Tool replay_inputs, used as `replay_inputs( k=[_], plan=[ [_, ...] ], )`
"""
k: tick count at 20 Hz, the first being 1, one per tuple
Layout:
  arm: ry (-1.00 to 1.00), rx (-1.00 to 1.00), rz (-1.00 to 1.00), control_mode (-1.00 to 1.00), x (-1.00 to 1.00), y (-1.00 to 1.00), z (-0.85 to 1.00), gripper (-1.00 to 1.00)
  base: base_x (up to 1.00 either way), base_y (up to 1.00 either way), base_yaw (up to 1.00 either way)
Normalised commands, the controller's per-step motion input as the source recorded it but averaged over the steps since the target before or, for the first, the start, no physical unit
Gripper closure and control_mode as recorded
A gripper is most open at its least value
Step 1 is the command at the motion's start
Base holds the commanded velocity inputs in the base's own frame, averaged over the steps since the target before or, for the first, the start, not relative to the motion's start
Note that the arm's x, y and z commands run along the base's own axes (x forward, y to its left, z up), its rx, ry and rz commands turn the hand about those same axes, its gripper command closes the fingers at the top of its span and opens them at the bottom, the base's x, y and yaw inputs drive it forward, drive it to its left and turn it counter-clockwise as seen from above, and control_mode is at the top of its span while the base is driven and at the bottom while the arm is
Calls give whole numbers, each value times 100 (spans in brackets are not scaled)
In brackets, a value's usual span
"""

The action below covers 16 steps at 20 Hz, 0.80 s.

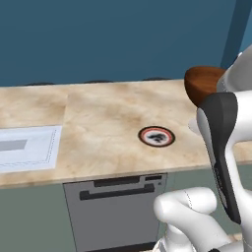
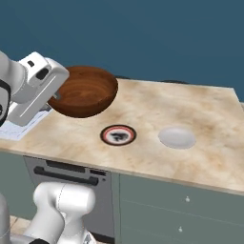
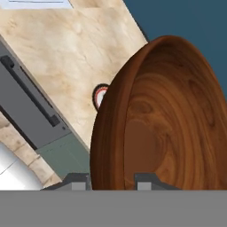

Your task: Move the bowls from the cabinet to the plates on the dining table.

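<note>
My gripper (image 2: 55,96) is shut on the rim of the glossy dark reddish-brown wooden bowl (image 2: 86,90), holding it in the air over the dining table (image 2: 200,109). The bowl (image 3: 168,119) looms close in the hand view, its rim between the fingertips (image 3: 77,181). One plate (image 2: 118,135) with a red-orange rim lies flat on the table, below the bowl and slightly to its right. In the left base view the plate (image 1: 156,136) sits near the table's front edge and the bowl (image 1: 204,83) hangs to its upper right. The pale olive bowl and the cabinet are out of view.
A pale round disc (image 2: 177,137) lies on the table right of the plate. A white mat (image 1: 27,147) covers the table's left part. Below the front edge are a dark grey appliance front (image 1: 113,206) and grey-green drawers (image 2: 181,205). A blue wall stands behind.
</note>
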Motion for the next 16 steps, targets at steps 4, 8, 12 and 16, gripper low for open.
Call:
replay_inputs(
  k=[4,8,12,16],
  plan=[
    [0,0,0,100,0,0,0,100,35,-22,0],
    [0,0,0,100,0,0,0,100,34,-21,1],
    [0,0,0,100,0,0,0,100,35,-21,1],
    [0,0,0,100,0,0,0,100,37,-19,1]
  ],
)
